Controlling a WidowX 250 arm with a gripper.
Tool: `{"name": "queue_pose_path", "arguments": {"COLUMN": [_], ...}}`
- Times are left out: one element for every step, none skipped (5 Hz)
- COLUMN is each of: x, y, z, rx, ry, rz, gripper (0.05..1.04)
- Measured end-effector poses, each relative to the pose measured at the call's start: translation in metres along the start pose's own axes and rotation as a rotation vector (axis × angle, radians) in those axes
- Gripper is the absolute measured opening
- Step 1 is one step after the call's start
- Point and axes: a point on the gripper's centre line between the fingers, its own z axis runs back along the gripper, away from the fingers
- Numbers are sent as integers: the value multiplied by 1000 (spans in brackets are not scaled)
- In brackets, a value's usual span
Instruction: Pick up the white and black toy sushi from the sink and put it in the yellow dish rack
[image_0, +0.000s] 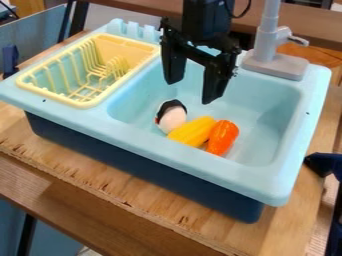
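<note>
The black gripper (192, 91) hangs over the back part of the light blue sink (264, 122), its two fingers spread apart with nothing between them. In the basin below it lie three toys close together. A white toy with a black top (172, 117) is on the left, nearest to the gripper. Beside it lies a yellow toy (192, 131), and an orange toy (222, 137) rests against the yellow one on the right.
A pale yellow dish rack (87, 104) is set into the sink unit's left side. The grey faucet (275, 64) stands at the back right, close to the arm. The sink unit rests on a wooden board (120, 187).
</note>
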Motion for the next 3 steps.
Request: {"name": "queue_pose_path", "arguments": {"x": [-1, -6, -10], "y": [1, 26, 42], "z": [-11, -12, -14], "rx": [-2, 6, 39], "ry": [34, 37, -7], "rz": [2, 87, 184], "gripper": [1001, 1001, 1001]}}
